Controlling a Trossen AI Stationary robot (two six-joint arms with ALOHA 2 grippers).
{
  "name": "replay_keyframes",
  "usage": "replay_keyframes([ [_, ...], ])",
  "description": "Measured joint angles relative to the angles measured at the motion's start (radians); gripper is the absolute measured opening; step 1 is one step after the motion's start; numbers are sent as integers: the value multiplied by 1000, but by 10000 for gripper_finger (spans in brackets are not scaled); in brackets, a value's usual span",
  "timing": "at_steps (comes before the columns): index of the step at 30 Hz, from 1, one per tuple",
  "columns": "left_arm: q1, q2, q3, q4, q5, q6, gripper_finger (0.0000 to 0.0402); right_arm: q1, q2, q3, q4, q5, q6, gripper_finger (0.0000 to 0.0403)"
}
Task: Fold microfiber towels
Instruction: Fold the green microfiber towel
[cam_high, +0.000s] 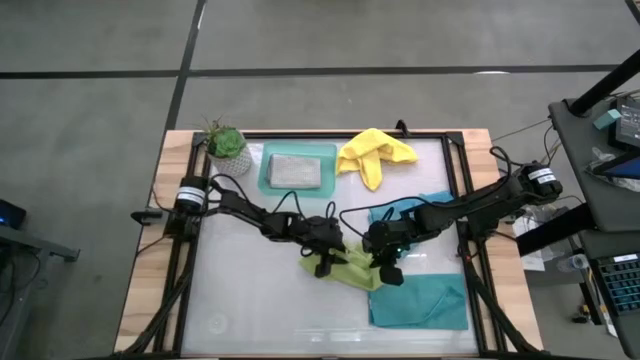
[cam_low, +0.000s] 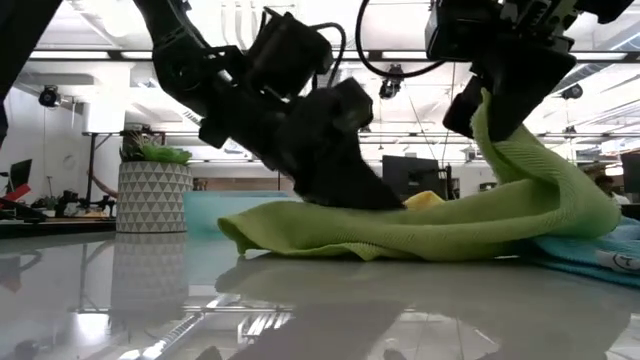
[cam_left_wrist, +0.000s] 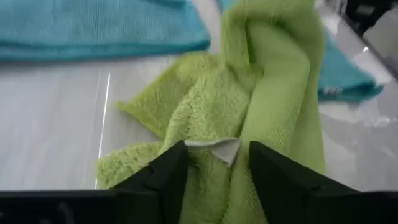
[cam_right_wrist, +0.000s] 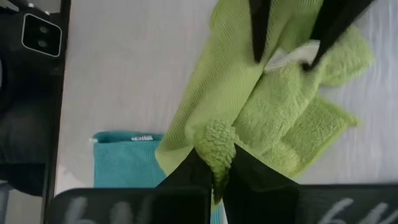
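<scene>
The lime green towel (cam_high: 352, 268) lies crumpled just below the table's centre, one edge lifted off the surface. The right gripper (cam_right_wrist: 216, 177) pinches that raised edge between closed fingers, at about 3 o'clock of the cloth. The left gripper (cam_left_wrist: 211, 163) is down on the cloth at its 9 o'clock side, fingers parted around a white tag (cam_left_wrist: 219, 148). The mint-green tray (cam_high: 266, 172) at 12 o'clock holds a folded grey towel (cam_high: 297, 170). The yellow towel (cam_high: 373, 153) lies bunched at 1 o'clock, beside the tray. One teal towel (cam_high: 420, 302) lies flat at 5 o'clock; another teal towel (cam_high: 415, 207) is under the right arm.
</scene>
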Motion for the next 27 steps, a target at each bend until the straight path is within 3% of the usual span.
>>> replay_keyframes([
  [4, -3, -8, 0, -32, 0, 31, 71, 0, 0, 0, 3, 2, -1, 9],
  [7, -3, -39, 0, -53, -6, 59, 13, 0, 0, 0, 17, 62, -14, 9],
  [10, -5, -111, -2, -156, -92, 129, 4, 0, -9, 0, 52, 138, -50, 9],
  [16, -36, -391, -16, -510, -328, 236, 1, 0, -96, 0, 118, 314, -139, 9],
  [21, -90, -591, -18, -793, -548, 211, 1, 0, -200, 0, 140, 352, -195, 9],
  [27, -140, -737, -82, -863, -575, 80, 0, 0, -219, -27, 159, 366, -172, 9],
])
